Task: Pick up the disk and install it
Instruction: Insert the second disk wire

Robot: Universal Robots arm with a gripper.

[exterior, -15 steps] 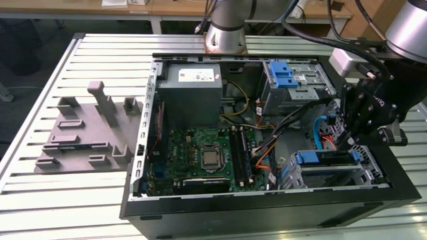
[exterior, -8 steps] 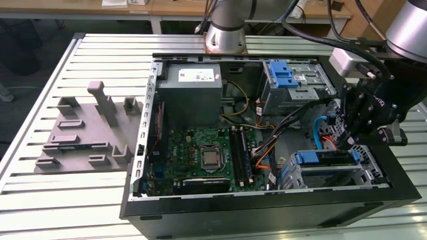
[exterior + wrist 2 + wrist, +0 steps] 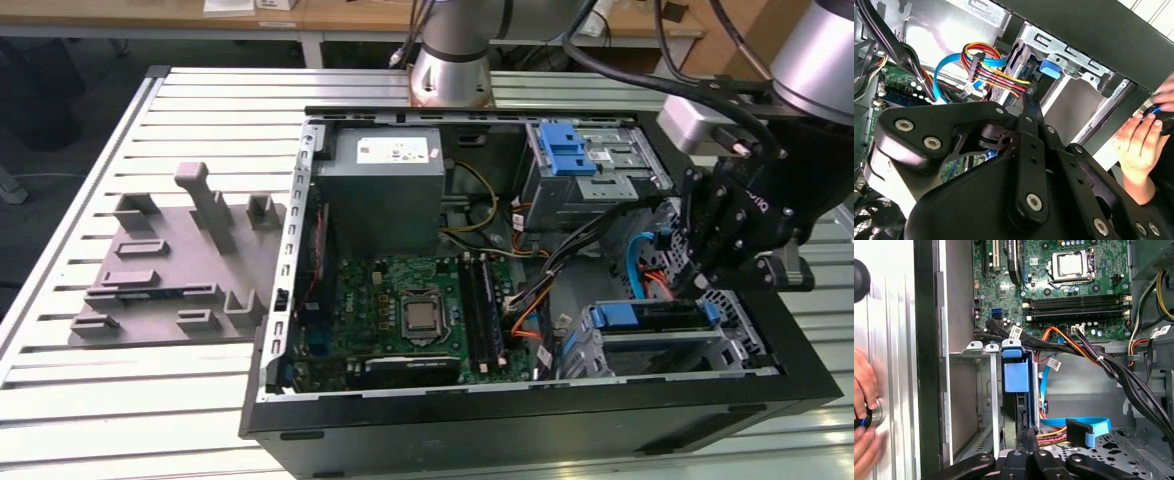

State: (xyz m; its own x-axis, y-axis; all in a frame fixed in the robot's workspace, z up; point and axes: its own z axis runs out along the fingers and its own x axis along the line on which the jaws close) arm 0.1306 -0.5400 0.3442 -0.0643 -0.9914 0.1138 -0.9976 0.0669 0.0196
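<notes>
Blue-framed disk (image 3: pixel 1017 390) apparently seated below hand (image 3: pixel 1029 435).

An open black computer case (image 3: pixel 534 425) lies on a slatted metal table (image 3: pixel 80 400), its green motherboard (image 3: pixel 400 310) exposed beside a grey power supply box (image 3: pixel 387 185). A grey moulded fixture (image 3: pixel 174 270) sits apart toward the exterior view's left.

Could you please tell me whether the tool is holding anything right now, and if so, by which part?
The tool looks shut on nothing, just above the disk's rear edge, with the disk sitting upright in the drive cage.
</notes>
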